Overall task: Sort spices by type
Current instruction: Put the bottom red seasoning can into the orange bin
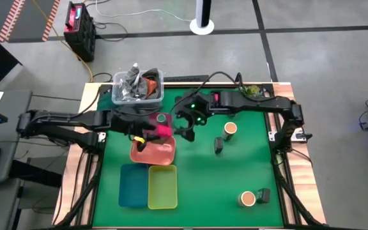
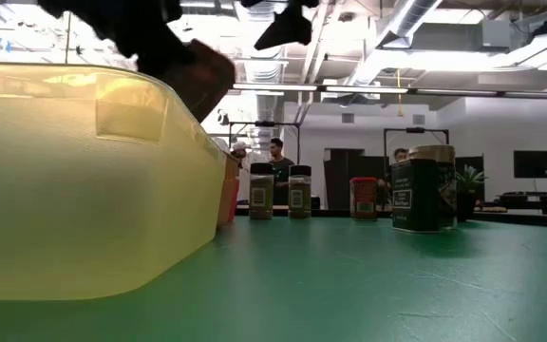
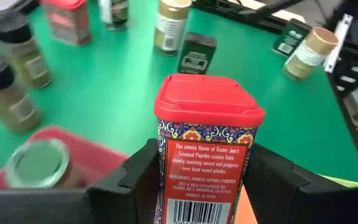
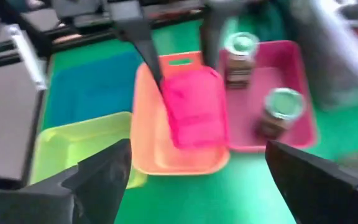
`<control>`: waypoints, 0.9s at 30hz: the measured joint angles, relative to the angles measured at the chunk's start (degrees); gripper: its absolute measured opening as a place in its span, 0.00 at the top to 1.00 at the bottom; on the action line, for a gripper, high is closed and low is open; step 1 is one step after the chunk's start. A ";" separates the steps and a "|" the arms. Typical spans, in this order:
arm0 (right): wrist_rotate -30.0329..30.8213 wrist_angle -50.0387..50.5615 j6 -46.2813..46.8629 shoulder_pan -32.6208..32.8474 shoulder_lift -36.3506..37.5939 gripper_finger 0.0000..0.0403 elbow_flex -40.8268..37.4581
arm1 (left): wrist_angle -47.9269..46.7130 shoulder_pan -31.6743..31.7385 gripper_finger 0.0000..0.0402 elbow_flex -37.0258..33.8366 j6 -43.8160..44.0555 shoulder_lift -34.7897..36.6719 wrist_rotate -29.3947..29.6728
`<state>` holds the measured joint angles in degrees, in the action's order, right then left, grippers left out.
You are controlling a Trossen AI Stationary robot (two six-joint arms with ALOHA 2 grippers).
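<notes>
My left gripper hides the paprika tin's lower half — clenched on it above the salmon tray. The pink tray, half under my arms from above, holds two green-lidded jars. My right gripper hangs released nearby.

Red-lidded spice tin, back label, white on red: "The smoky flavor of Trader Joe's Smoked Paprika comes from slowly roasting sweet red peppers over hard wood planks." Below: "INGREDIENTS: SMOKED PAPRIKA POWDER." Barcode under it, digits illegible. Other jar labels: unreadable.
</notes>
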<state>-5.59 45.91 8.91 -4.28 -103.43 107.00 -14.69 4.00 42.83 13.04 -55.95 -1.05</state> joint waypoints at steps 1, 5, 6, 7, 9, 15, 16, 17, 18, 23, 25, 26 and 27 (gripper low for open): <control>1.21 0.39 -0.06 -0.20 0.63 0.04 0.00 | 0.16 -0.74 0.54 -1.56 0.65 1.74 1.40; 4.55 -0.16 -1.43 -0.79 2.69 0.06 0.01 | 3.53 -4.71 0.54 -9.47 2.42 7.46 9.92; 5.10 -0.63 -1.74 -0.80 2.84 0.06 0.02 | 4.86 -5.57 0.54 -11.61 3.66 8.53 12.11; 5.54 -1.17 -1.86 -0.79 2.96 0.06 0.02 | 6.16 -6.33 0.54 -13.74 5.42 9.53 13.75; 5.73 -1.74 -1.86 -0.78 2.94 0.06 0.02 | 8.67 -8.24 0.54 -17.15 8.67 10.89 17.20; 10.25 -1.50 -0.30 -0.71 2.90 0.07 -0.56 | 7.72 -15.48 0.54 -19.76 12.16 11.78 29.71; 11.74 -1.09 0.24 -0.72 2.90 0.07 -0.69 | 7.51 -16.63 0.54 -19.76 12.94 11.57 31.70; 13.07 -0.51 0.84 -0.76 2.86 0.07 -0.79 | 7.19 -17.75 0.54 -19.76 14.04 11.28 33.81; 14.21 0.05 1.40 -0.84 2.83 0.07 -0.79 | 6.41 -18.91 0.54 -19.76 15.33 11.08 35.51; 16.24 1.91 2.71 -1.61 2.85 0.07 -0.79 | 3.64 -24.93 0.54 -19.76 23.52 8.30 41.26; 16.24 1.88 2.86 -1.93 2.83 0.07 -0.79 | 3.60 -27.14 0.54 -19.76 25.78 6.55 42.65; 16.24 1.82 3.05 -2.00 2.83 0.07 -0.79 | 3.63 -28.07 0.54 -19.76 27.06 5.67 43.62; 16.24 1.66 3.23 -2.32 2.83 0.07 -0.79 | 3.43 -28.92 0.54 -19.76 28.44 4.80 44.56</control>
<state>10.66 47.57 12.14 -6.60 -100.60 106.21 -11.25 -24.92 23.07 41.48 -51.15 43.51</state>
